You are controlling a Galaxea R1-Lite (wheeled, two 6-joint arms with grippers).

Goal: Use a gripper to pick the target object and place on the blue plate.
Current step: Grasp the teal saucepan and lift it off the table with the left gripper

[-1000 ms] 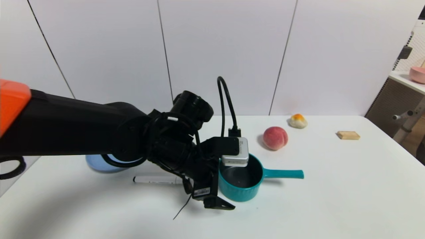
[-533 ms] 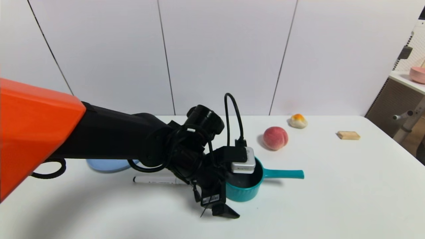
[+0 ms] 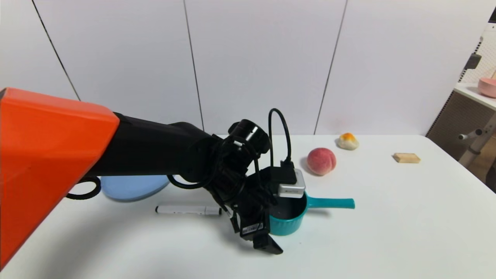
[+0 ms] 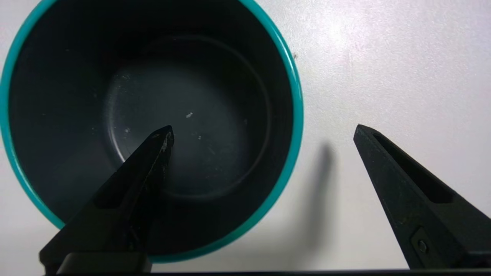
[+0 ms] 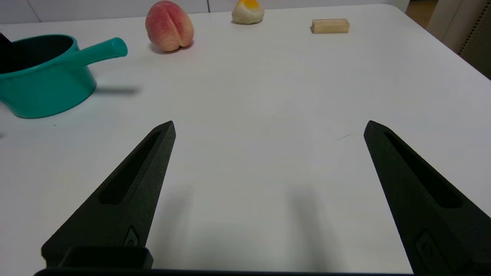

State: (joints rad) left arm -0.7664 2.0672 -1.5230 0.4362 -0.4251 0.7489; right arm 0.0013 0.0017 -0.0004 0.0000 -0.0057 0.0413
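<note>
**One finger inside the saucepan, one outside its wall**

Two fingers of the left gripper (image 4: 262, 132) stand wide apart and straddle the near wall of the teal saucepan (image 3: 288, 217): one finger (image 4: 130, 191) reaches down into the dark inside, the other (image 4: 406, 191) hangs over the bare white table (image 3: 387, 232) just outside the rim. Nothing is clamped.

Farthest left on the table lies the blue plate (image 3: 131, 188), partly hidden behind the left arm and well apart from the saucepan. In front of it a white marker pen (image 3: 188, 210) with a black cap lies crosswise, between plate and saucepan and nearer the table's front edge.

The saucepan sits upright on the table near the middle, mouth up. Its long axis runs across the table, side to side; the straight handle (image 3: 331, 202) points toward the robot's right, level with the surface. The gripper's silver-grey box (image 3: 291, 189) overhangs the far part of the rim.

Behind the handle and apart from it rests a pink-red peach (image 3: 321, 161). Farther back sits a small pale bun with an orange top (image 3: 347, 141), and to the right a little wooden block (image 3: 406, 157).

The right gripper (image 5: 268, 128) hovers low over bare table to the right of the saucepan, fingers spread wide, holding nothing.
</note>
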